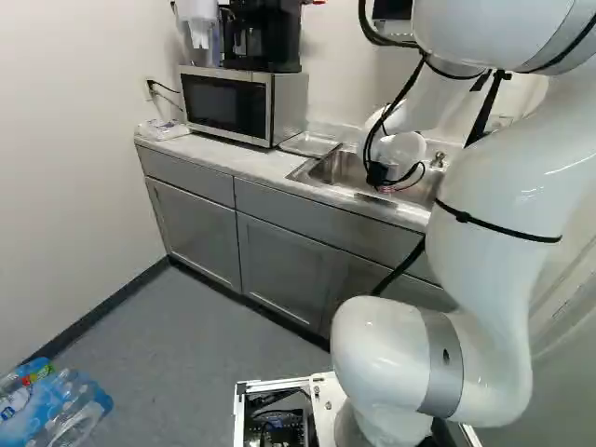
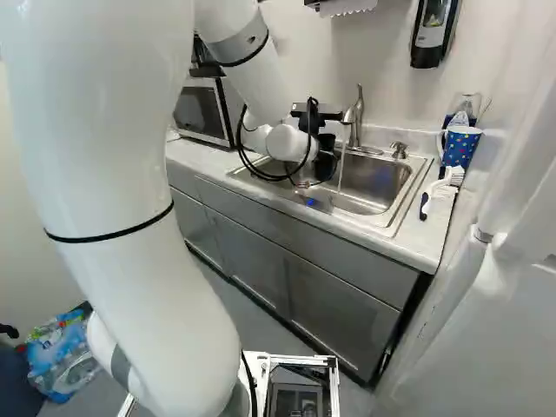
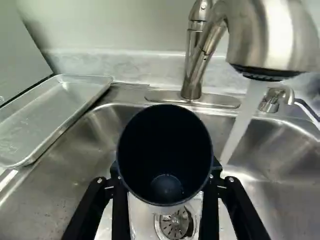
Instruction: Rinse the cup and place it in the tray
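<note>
Wrist view: over the sink [image 3: 55, 200], the black gripper [image 2: 326, 155] hugs the dark blue cup [image 3: 165, 145], one finger on each side. The cup's round open top faces the camera, above the sink's drain [image 3: 175, 226]. Water [image 3: 242, 122] runs from the faucet [image 3: 192, 75] behind the sink and falls into it, just beside the cup and not inside. Big and white, the arm [image 2: 122, 174] goes up tall in front of the sink, then bends over and reaches down to it. A shiny metal tray [image 3: 55, 107] lies beside the sink, on the microwave [image 1: 228, 104] side.
</note>
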You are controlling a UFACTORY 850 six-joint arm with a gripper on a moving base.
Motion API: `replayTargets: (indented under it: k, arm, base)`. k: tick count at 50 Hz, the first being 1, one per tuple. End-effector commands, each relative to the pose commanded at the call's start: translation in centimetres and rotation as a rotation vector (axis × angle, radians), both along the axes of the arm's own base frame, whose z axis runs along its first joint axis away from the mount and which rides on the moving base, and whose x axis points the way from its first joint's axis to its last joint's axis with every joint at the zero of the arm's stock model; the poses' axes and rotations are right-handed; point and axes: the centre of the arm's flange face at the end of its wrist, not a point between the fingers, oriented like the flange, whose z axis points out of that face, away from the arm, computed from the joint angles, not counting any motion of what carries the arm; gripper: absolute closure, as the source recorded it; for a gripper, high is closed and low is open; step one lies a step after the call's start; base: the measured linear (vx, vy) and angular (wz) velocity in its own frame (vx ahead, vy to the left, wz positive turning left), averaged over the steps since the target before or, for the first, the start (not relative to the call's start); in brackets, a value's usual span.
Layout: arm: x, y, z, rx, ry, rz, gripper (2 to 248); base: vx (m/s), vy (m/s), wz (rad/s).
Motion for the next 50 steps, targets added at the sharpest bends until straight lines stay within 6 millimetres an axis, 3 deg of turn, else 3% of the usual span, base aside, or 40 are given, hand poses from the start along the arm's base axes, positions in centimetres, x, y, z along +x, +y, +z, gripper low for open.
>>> replayTargets:
  k: [25, 50]
  arm:
    - [-0.9, -3.6, 0.0, -0.001, -0.002, -0.068, 125]
    - [-0.9, -3.6, 0.0, -0.001, -0.002, -0.068, 125]
  base:
    - [0.000, 0.000, 0.000]
    - [0.000, 0.000, 0.000]
